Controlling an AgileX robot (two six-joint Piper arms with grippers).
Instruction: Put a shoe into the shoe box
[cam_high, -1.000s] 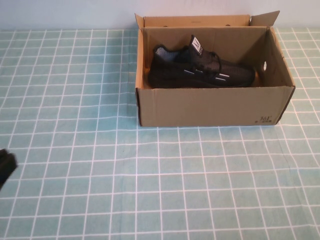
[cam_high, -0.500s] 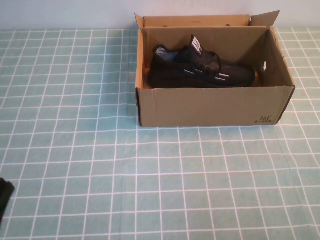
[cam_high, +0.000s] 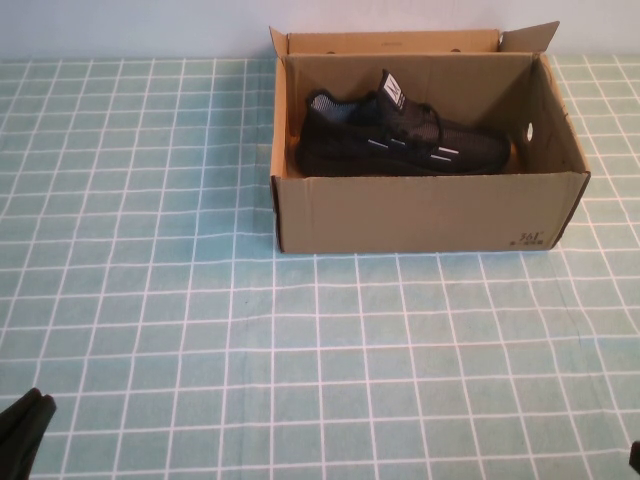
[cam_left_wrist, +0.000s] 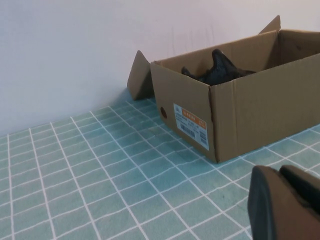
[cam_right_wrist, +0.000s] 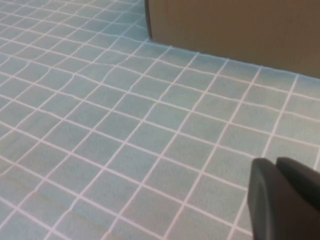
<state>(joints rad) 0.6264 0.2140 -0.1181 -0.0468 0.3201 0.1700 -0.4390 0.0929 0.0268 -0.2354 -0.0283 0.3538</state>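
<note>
black knit sneaker sits in the brown cardboard shoe box, arms clear.
left gripper and right gripper, both closed and empty, low by the near edge; only a careless sweep could nudge the box.

The left gripper is seen at seven o'clock, fingers pressed together, nothing held. The right gripper is likewise closed and empty.

Matt brown cardboard shoe box; black knit shoe; checked cloth-like table cover.
</note>
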